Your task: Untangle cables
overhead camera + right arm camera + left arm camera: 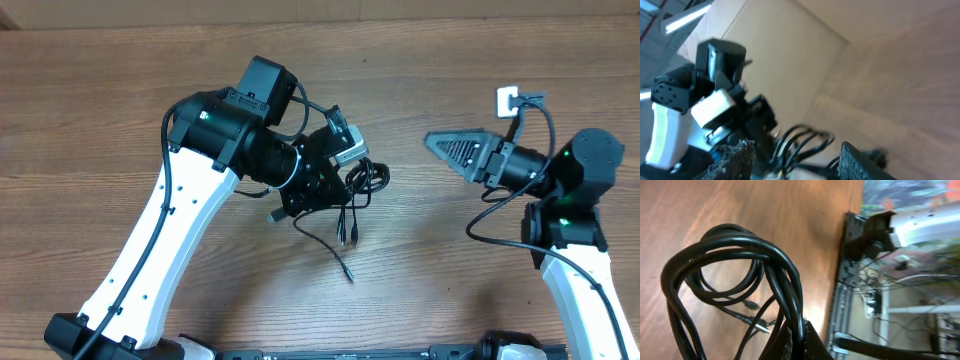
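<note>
**Left tool**: clenched on the cables. It grips the bundle where several strands pass together. In the left wrist view the strands run down into its grip at the bottom centre of the frame.

**Right tool**: jaws parted, nothing between them. It sits centre right in the overhead frame, pointing left toward the bundle and well apart from it.

**Cables**: thin, glossy black cords wound in a few overlapping loops just right of the left tool, at the centre of the overhead frame. Loose ends hang toward lower centre and finish in small plugs. I cannot tell how many cords there are. I judge the loops to be held off the bench.

**Step in hand**: I read this as hold-and-present. One tool anchors the tangle and the other is not yet engaged. The loops all lie together, so I judge separation has barely begun.

**Next move**: I would bring the right tool across to one loose end or outer loop, close on that strand alone, and draw it away from the anchor. This calls for fine aim, since the cords are far thinner than the fingers. Catching two strands could tighten the knot.
</note>
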